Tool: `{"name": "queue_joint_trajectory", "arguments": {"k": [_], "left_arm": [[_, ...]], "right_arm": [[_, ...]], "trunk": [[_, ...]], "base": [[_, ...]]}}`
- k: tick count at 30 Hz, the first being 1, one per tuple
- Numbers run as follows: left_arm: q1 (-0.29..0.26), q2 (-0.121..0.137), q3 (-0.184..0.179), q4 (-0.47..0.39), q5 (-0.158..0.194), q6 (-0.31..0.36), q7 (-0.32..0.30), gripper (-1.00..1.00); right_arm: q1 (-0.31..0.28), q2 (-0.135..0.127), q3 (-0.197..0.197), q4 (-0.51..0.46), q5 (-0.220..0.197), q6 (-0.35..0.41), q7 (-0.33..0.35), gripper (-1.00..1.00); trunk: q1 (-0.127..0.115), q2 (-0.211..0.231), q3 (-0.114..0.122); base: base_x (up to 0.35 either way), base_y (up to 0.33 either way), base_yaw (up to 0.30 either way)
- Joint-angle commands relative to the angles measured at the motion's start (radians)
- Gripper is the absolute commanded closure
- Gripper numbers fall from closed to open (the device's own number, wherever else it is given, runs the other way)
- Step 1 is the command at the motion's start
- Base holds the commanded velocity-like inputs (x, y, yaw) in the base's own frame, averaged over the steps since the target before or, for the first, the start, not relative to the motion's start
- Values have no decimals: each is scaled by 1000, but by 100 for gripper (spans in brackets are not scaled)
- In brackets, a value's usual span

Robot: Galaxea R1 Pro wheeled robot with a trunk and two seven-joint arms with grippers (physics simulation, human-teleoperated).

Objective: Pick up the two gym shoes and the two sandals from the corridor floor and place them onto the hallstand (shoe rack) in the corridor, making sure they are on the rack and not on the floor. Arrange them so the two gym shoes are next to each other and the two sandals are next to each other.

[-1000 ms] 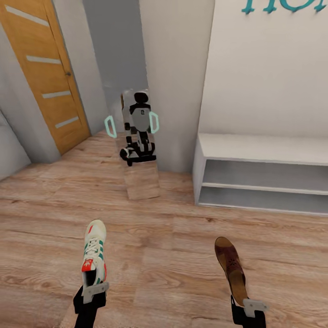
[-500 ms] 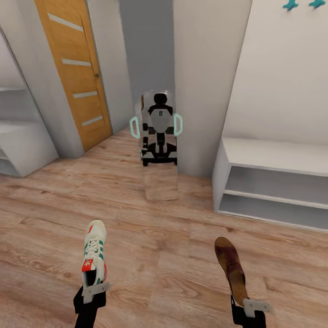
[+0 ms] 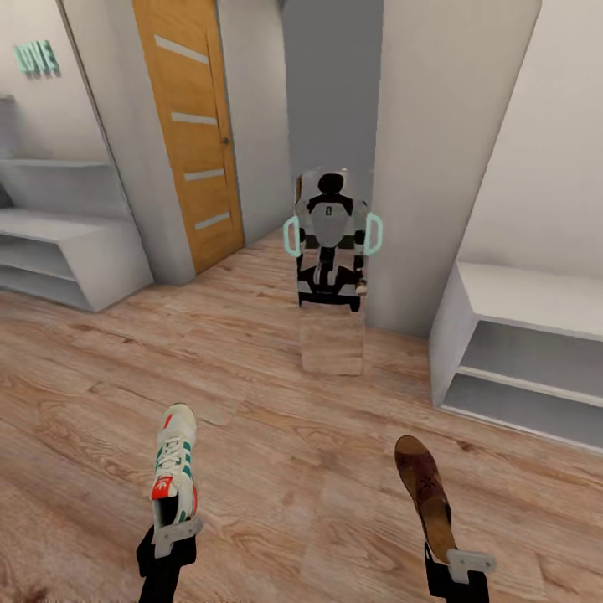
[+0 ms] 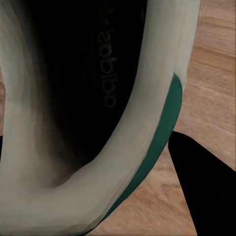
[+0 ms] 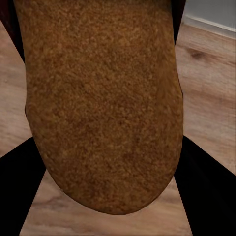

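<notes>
My left gripper [image 3: 174, 533] is shut on the heel of an off-white gym shoe [image 3: 174, 465] with green stripes and red accents, held above the corridor floor [image 3: 276, 435] with its toe pointing away. The left wrist view looks into the gym shoe's dark opening [image 4: 93, 88]. My right gripper [image 3: 459, 559] is shut on the heel of a dark brown sandal [image 3: 425, 490], also held off the floor. Its mottled footbed [image 5: 98, 98] spreads across the right wrist view. The light-grey hallstand [image 3: 536, 352] with two open shelf slots stands at the right.
A tall mirror [image 3: 333, 276] leans against the wall corner ahead and reflects the robot. A wooden door [image 3: 193, 126] stands at the back left. Another low grey shelf unit [image 3: 67, 251] sits at the far left. Open plank floor lies between them.
The whole view has swung left: the hallstand slid toward the right edge, the door slid right too, and a second shelf unit came into view at left. Both grippers kept their shoes.
</notes>
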Motion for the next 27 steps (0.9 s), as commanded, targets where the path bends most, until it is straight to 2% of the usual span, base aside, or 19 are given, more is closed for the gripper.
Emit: {"name": "queue_joint_trajectory", "arguments": {"k": [1, 11, 19, 27], "left_arm": [[-1, -1, 3, 1, 0, -3, -3, 100], [-1, -1, 4, 1, 0, -3, -4, 100], [-1, -1, 4, 1, 4, -3, -1, 100], [-1, 1, 5, 0, 6, -2, -1, 100]], "right_arm": [[0, -1, 2, 0, 1, -2, -5, 100], [0, -1, 2, 0, 1, -2, -5, 100], [0, 2, 3, 1, 1, -2, -5, 100], [0, 27, 3, 2, 2, -1, -3, 100]], "trunk": [[0, 0, 0], [0, 0, 3], [0, 0, 5], [0, 0, 5]], "base": [[1, 1, 270], [11, 0, 271], [281, 92, 272], [315, 123, 278]]}}
